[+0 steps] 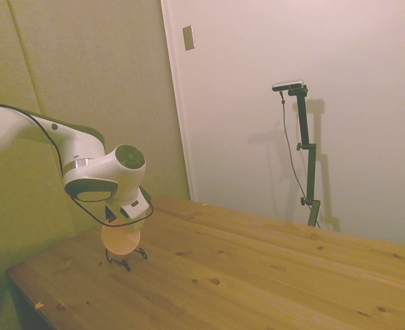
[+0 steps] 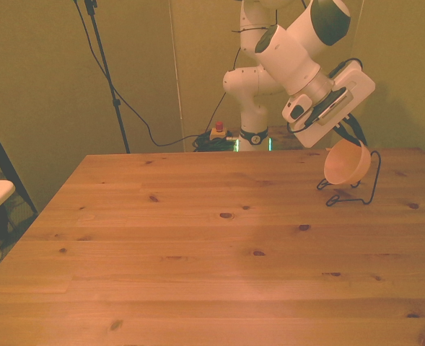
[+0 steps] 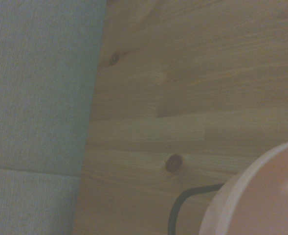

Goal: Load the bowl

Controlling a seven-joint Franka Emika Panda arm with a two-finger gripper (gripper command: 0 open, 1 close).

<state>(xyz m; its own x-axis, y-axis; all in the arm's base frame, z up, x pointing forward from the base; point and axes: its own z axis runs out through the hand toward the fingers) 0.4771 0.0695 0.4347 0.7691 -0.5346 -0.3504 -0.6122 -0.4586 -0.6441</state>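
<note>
the small pale peach plastic bowl (image 2: 345,163) leans tilted in the thin black wire stand (image 2: 368,189) by the wooden desk's (image 2: 198,238) edge. the white gripper (image 2: 335,140) hovers just above; i cannot tell its fingers' state. seat the bowl squarely, then withdraw slowly.

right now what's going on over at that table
A white robot arm is working with a small peach bowl at a thin black wire stand, near the far corner on the front view's right of the wooden table. The bowl is tilted on its side at the stand, with the gripper right above it. Whether the gripper is gripping the bowl can't be seen from here.
</note>
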